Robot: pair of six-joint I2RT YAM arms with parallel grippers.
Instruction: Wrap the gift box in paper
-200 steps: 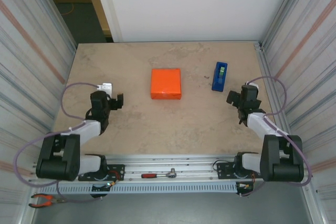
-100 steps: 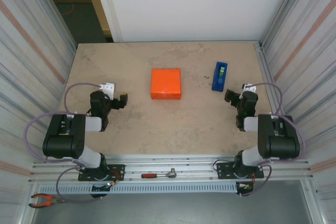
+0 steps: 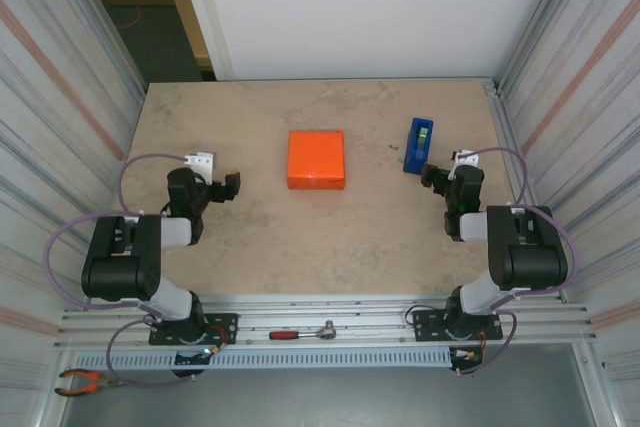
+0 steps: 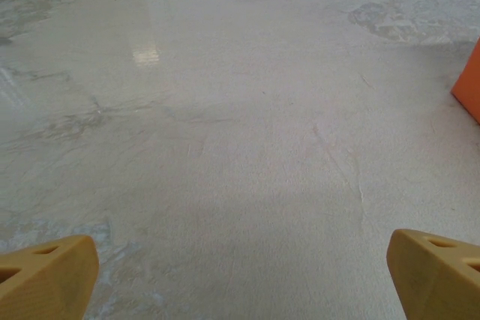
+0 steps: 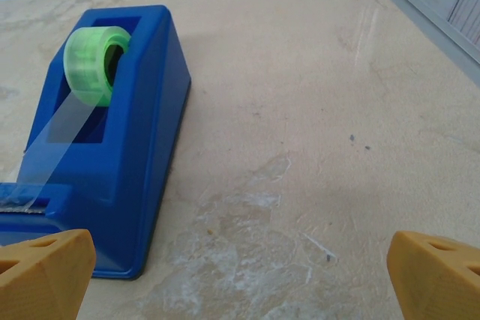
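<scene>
**While both arms hang back, an orange parcel sits mid-table**

Though no seam or fold can be read from above, the paper covers every face of the square block that can be seen, so the gift box is judged to lie inside it, flat on the table and roughly midway between the two arms. The left gripper sits well apart from the parcel on its left, jaws spread wide and empty; its wrist view has yellow fingertips at the bottom corners, bare tabletop between them and a sliver of orange at the right edge. The right gripper, jaws equally wide and holding nothing, is just beside the blue tape dispenser, whose green roll and loose strip face its camera.

The wrapping looks all but done; whether any flap needs sealing cannot be told. If it does, the right arm is best placed to draw tape, pulling the strip straight over the cutter, not sideways, so the dispenser does not skid. The left arm should press down on the parcel's top, never shove its side, or the thin sheet may crease or slide. Otherwise both arms do best to stay clear of it
</scene>
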